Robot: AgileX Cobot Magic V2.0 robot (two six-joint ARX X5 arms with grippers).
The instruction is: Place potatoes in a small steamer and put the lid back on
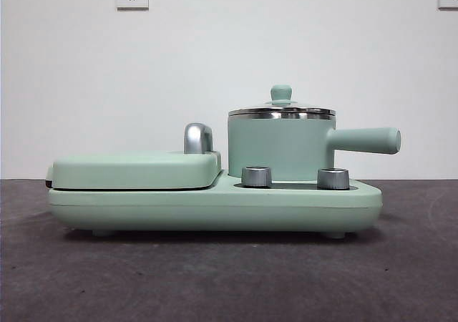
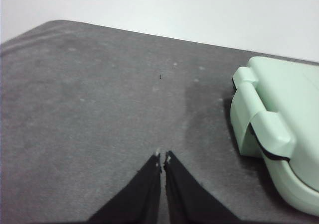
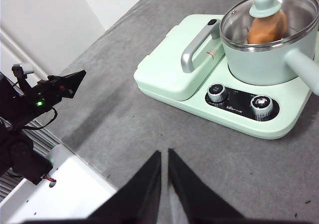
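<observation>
already the potato [image 3: 266, 27] sits inside the small steamer [image 1: 280, 149], seen orange-brown through the glass of the lid [image 1: 281, 110] in the right wrist view; the front view does not show it behind the pot's mint wall. the lid rests flat on the steamer's steel rim, its small green knob [image 1: 281, 93] upright at the centre. the steamer stands on the right half of the mint-green cooker base [image 1: 215, 206], its stubby side handle [image 1: 365, 140] pointing away from the griddle. just in front of the pot are two silver dials [image 1: 257, 176], side by side on the base. the flat griddle cover [image 1: 136, 169] lies closed on the left half, with its chrome handle [image 1: 198, 137] next to the steamer. the left gripper [image 2: 162, 159] hovers over bare grey table [image 2: 99, 114] beside the hinge end of the griddle, its black jaws pressed together on nothing. the right gripper [image 3: 164, 154] hangs over the table in front of the cooker, well apart from it, jaws likewise closed and empty. neither arm shows in the front view.
</observation>
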